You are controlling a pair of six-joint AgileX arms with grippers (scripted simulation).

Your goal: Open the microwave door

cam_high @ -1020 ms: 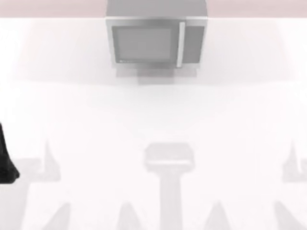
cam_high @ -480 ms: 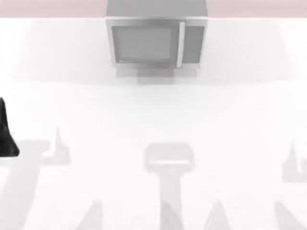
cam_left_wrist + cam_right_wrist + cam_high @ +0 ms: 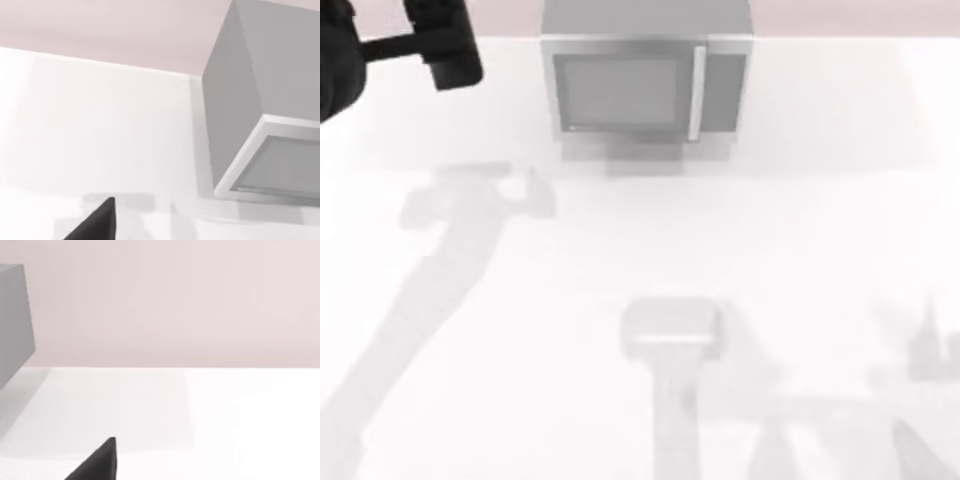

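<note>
The microwave sits at the far middle of the white table, its front turned toward the near edge. The microwave door lies flush against the body, its darker window filling most of the panel, and the pale bar handle stands upright along the door's right edge, just beside the narrow control panel.

My left arm reaches in over the far left corner of the table, a dark blocky shape to the left of the oven and apart from it; it touches nothing. From the top view I cannot tell whether its pincer is spread or pressed together. The left wrist view shows the oven's grey side wall and the lower corner of the door frame (only a single dark finger pokes into the edge of that picture, which settles nothing about the grip).

The right arm does not show in the top view. Its wrist view takes in bare table, a pinkish wall, a corner of the oven, and one dark finger.
</note>
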